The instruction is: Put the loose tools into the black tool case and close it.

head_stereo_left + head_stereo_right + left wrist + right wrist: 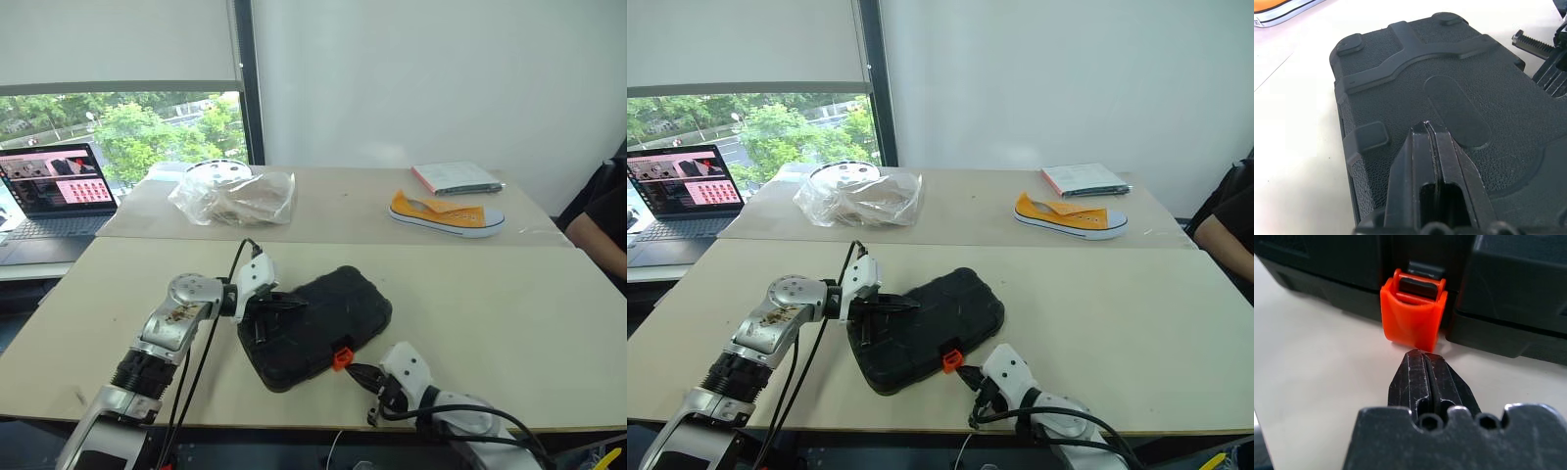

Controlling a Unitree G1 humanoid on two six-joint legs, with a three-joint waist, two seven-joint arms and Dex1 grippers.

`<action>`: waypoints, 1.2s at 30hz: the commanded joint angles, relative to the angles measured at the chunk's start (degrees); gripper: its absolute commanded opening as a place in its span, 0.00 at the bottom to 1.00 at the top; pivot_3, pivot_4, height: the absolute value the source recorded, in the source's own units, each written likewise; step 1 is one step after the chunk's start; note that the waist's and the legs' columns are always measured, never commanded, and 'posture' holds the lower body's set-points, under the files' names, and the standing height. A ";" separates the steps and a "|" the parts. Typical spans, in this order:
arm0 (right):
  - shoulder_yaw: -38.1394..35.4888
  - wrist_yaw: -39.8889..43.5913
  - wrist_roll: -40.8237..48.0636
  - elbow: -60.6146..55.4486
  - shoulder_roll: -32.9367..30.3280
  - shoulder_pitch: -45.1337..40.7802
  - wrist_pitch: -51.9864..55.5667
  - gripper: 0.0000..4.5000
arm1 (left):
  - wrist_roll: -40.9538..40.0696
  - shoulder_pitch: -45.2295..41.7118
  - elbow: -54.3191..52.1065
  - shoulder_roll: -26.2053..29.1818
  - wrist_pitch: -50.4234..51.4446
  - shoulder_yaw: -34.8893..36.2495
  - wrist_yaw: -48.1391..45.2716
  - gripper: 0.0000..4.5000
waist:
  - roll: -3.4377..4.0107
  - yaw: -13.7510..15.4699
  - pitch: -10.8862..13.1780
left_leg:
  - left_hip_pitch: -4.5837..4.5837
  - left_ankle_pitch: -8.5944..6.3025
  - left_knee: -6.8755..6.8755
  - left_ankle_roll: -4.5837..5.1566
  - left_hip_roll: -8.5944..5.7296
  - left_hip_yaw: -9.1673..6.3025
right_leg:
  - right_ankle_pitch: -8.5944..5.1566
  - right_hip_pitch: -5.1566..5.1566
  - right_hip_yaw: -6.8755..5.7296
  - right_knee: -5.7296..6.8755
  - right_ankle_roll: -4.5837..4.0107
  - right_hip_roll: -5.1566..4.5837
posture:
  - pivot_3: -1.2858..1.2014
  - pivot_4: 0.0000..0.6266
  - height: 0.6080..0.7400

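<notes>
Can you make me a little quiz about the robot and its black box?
1. True or false: the lid of the black tool case is down.
2. What colour is the latch that the right gripper points at?
3. The left gripper is: A) holding a screwdriver, B) shut, over the case lid, C) wide open above the shoe.

Key: 1 true; 2 orange; 3 B.

Beige tables [509, 323], white wall [441, 78], window [147, 127]
</notes>
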 commanded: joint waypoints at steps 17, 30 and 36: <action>-3.21 1.86 3.95 -1.43 3.85 0.99 -15.20 0.00 | 2.33 0.60 5.73 -0.10 -3.73 -1.33 -0.60 0.00 | -0.04 -0.05 -0.02 | 0.16 -0.01 -0.03 0.01 -0.01 0.13 | 0.01 -0.01 0.20 0.11 -0.02 0.00 | 0.52 0.24 1.00; -4.32 3.33 6.32 -3.50 1.35 0.68 -12.15 0.00 | 3.26 1.30 7.14 -0.62 -5.35 -2.06 -1.54 0.00 | -0.01 0.10 -0.13 | 0.49 -0.09 -0.14 0.13 -0.01 0.11 | -0.11 0.38 0.32 -0.02 0.14 -0.08 | 0.52 0.24 1.00; -6.66 3.57 8.99 -6.97 -3.33 3.09 -4.90 0.00 | 3.47 1.27 7.28 -0.65 -5.60 -2.21 -1.81 0.00 | -0.02 0.08 -0.28 | 0.48 -0.13 -0.15 0.21 -0.02 0.11 | -0.11 0.40 0.39 -0.06 0.11 -0.15 | 0.52 0.24 1.00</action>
